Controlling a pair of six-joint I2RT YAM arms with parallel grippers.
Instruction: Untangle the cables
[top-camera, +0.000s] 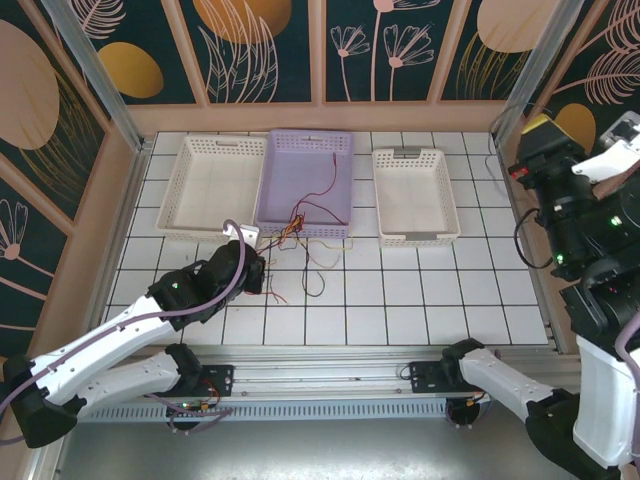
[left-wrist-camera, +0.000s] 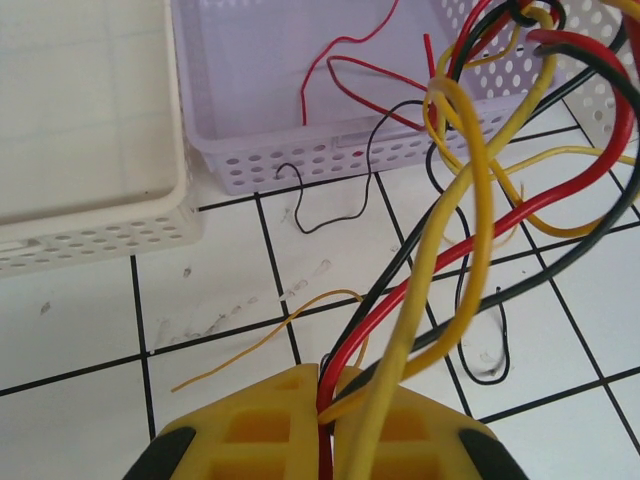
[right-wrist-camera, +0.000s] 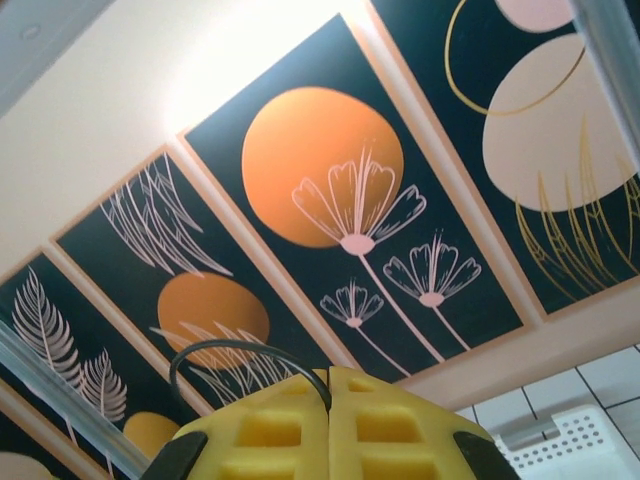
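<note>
The tangle of thin red, yellow and black cables (top-camera: 300, 238) lies at the front rim of the lilac basket (top-camera: 305, 180) and spills onto the tiles. My left gripper (top-camera: 250, 268) is just left of it. In the left wrist view that gripper (left-wrist-camera: 328, 388) is shut on a red cable (left-wrist-camera: 480, 240), a yellow cable (left-wrist-camera: 470, 180) and a black one, which rise toward the basket wall (left-wrist-camera: 300, 165). My right gripper (top-camera: 540, 128) is raised at the far right. Its view shows the gripper (right-wrist-camera: 330, 378) shut on a thin black cable (right-wrist-camera: 230, 348) that loops out leftward.
A white basket (top-camera: 212, 185) sits left of the lilac one and another white basket (top-camera: 413, 195) to its right. Loose thin black (left-wrist-camera: 330, 215) and yellow (left-wrist-camera: 260, 345) wire ends lie on the tiles. The right arm's body (top-camera: 600, 330) stands along the right wall.
</note>
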